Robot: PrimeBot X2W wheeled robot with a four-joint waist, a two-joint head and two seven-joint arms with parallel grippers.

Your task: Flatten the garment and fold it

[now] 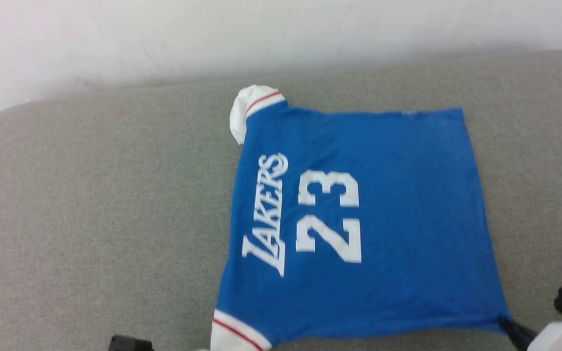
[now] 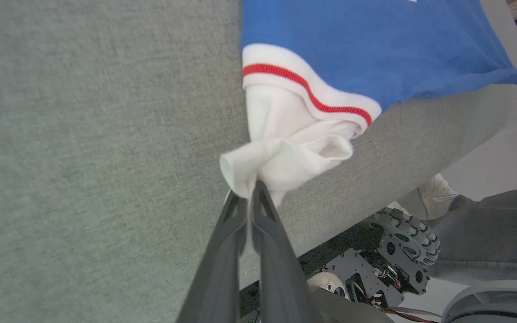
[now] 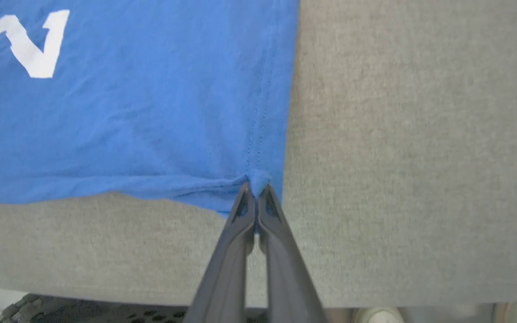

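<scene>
So the blue Lakers 23 jersey (image 1: pixel 359 219) is spread mostly flat on the grey fabric tabletop (image 1: pixel 90 219), centre-right of the head frame, with the lettering running sideways. The left tool (image 2: pixel 250 190) is clamped on the bunched white sleeve (image 2: pixel 285 152) at the bottom edge. The right tool (image 3: pixel 255 190) is pinched tight on the blue hem corner (image 3: pixel 258 177), lower right. The far sleeve (image 1: pixel 249 112) sits crumpled up top.

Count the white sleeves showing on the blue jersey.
2. The far sleeve lies bunched at the jersey's far-left corner; the near sleeve is pinched by the left gripper.
</scene>
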